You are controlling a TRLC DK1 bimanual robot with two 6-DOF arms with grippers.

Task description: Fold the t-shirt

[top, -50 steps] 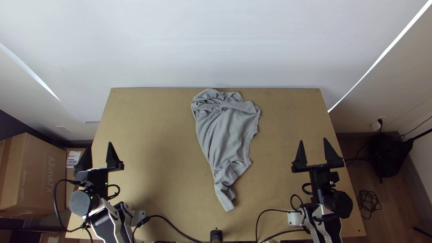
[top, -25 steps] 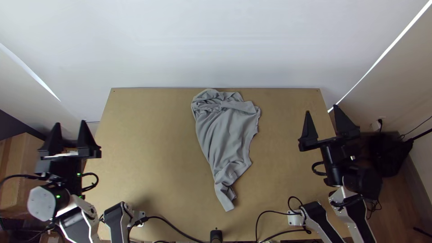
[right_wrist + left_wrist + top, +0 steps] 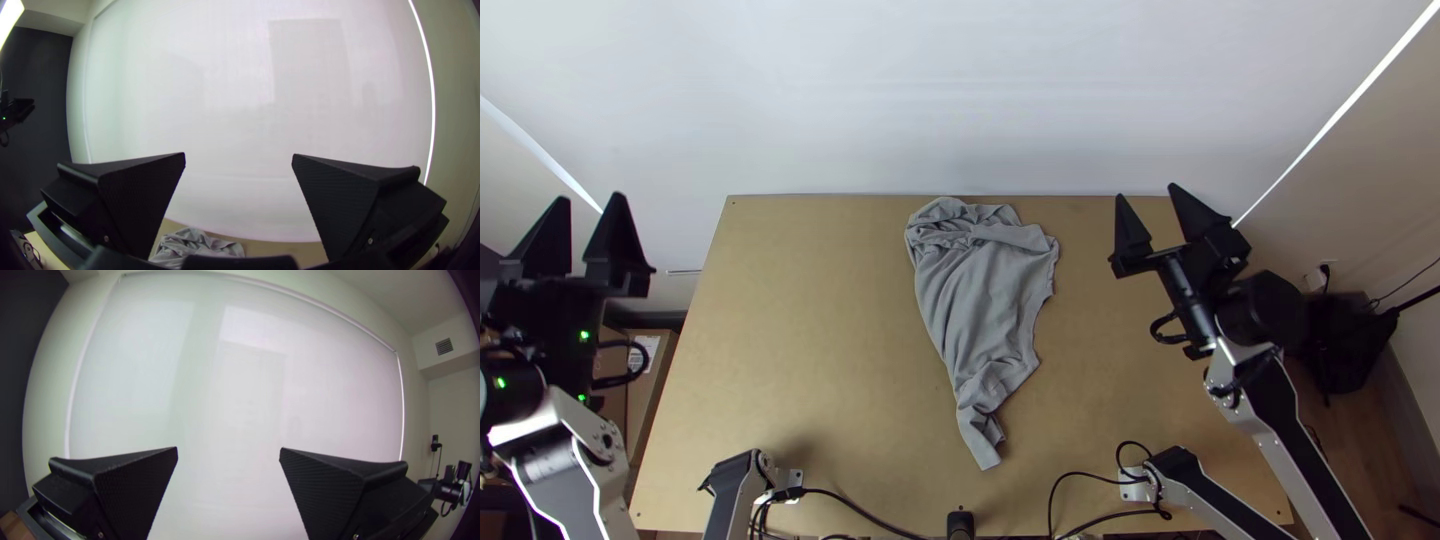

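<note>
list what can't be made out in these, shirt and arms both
- Top view: the layers inside the t-shirt's bunched far end, hidden by its own folds.
- Right wrist view: the t-shirt's nearer part, behind the right gripper and cut off by the bottom edge.
- Top view: part of the left arm, cut off by the left and bottom edges.

"What colours does the left arm [image 3: 565, 480] show?" "Pale links, green lights [image 3: 584, 336] and a looped black cable [image 3: 644, 362]." "And the right arm [image 3: 1255, 415]?" "Silvery links, a long black panel [image 3: 1316, 450], a rounded black joint [image 3: 1265, 308]; the right gripper [image 3: 1146, 192] has textured black wedges and small screws [image 3: 370, 241]."
</note>
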